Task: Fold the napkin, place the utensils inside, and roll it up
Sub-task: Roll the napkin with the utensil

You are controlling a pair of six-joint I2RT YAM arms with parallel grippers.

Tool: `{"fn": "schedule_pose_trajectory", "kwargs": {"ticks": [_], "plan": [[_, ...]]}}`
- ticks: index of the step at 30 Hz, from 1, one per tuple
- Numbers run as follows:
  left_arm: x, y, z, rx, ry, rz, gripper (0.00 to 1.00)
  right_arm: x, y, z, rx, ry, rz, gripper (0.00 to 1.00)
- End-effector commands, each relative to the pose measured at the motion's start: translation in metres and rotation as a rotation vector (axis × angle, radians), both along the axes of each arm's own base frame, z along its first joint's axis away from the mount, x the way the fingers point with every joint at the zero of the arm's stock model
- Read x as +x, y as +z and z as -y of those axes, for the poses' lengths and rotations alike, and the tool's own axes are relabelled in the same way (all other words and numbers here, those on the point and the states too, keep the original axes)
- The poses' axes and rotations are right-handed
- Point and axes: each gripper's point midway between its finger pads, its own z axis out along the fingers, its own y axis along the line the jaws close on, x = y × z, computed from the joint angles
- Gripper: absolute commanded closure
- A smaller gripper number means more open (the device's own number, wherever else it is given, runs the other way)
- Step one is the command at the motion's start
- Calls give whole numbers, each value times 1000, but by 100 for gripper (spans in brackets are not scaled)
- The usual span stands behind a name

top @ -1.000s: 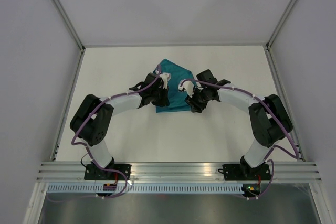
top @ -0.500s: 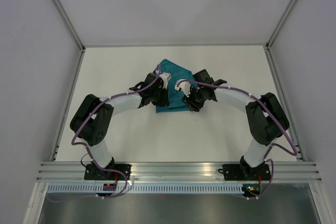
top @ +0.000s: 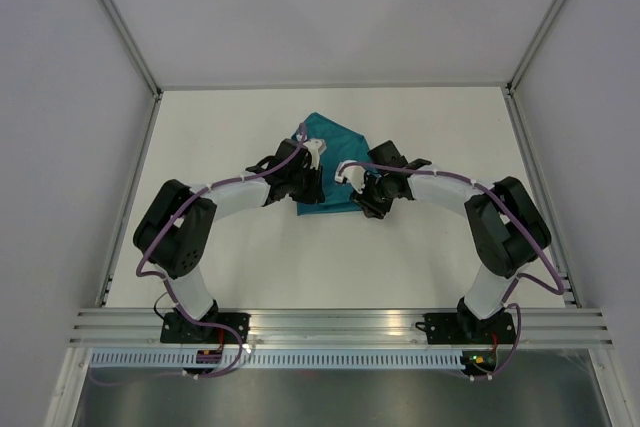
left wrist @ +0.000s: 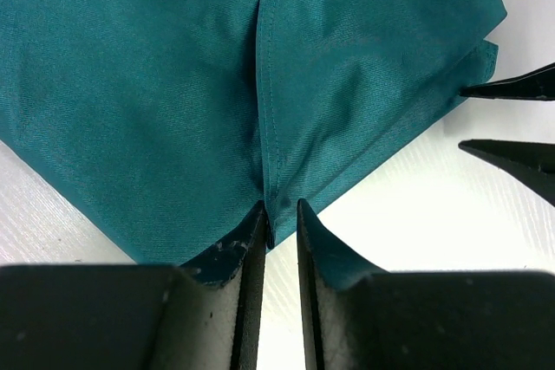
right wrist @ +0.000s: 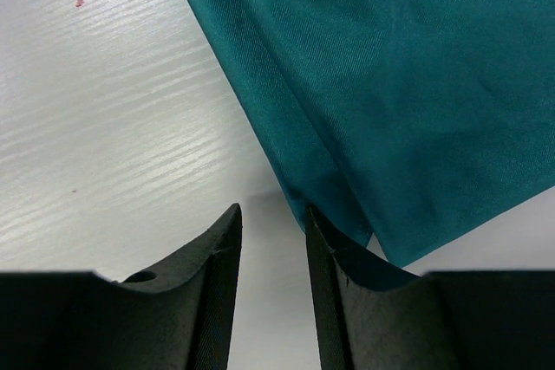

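The teal napkin (top: 335, 142) lies folded on the white table, its near part under both grippers. In the left wrist view the napkin (left wrist: 173, 84) covers much of the frame, with a stitched hem running down to my left gripper (left wrist: 279, 210). The jaws stand a narrow gap apart, with the hem's end at their tips. My right gripper (right wrist: 273, 214) is open on the table at the napkin's (right wrist: 416, 84) near right corner, with the cloth edge against its right finger. From above, the left gripper (top: 308, 192) and right gripper (top: 365, 199) face each other. No utensils are in view.
The right gripper's two fingertips (left wrist: 507, 88) show at the right edge of the left wrist view, close to the napkin's corner. Grey walls with metal rails (top: 125, 37) enclose the table. An aluminium rail (top: 340, 325) with the arm bases runs along the near edge.
My right gripper has moved down at the napkin's near right corner. The left arm and the napkin have not visibly moved.
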Motion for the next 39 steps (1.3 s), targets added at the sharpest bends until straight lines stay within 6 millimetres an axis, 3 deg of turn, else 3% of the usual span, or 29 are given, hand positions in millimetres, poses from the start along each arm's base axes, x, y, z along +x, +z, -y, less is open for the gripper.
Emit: {"fn": "schedule_pose_trajectory", "kwargs": {"ticks": [1, 9, 18, 21, 28, 33, 39], "plan": [[14, 26, 8, -58, 30, 56, 75, 12, 8, -1, -3, 3, 84, 60], [15, 29, 8, -62, 25, 59, 78, 24, 7, 4, -23, -34, 137, 71], [10, 26, 6, -61, 16, 50, 87, 38, 19, 0, -16, -68, 180, 73], [8, 28, 6, -67, 7, 59, 84, 32, 27, -4, 18, -44, 164, 68], [17, 50, 3, -102, 37, 120, 64, 26, 55, -14, 81, 28, 191, 57], [23, 70, -3, -125, 74, 161, 60, 17, 57, -22, 110, 120, 173, 45], [43, 105, -36, -142, 227, 236, 59, 20, 48, -36, 109, 232, 180, 29]]}}
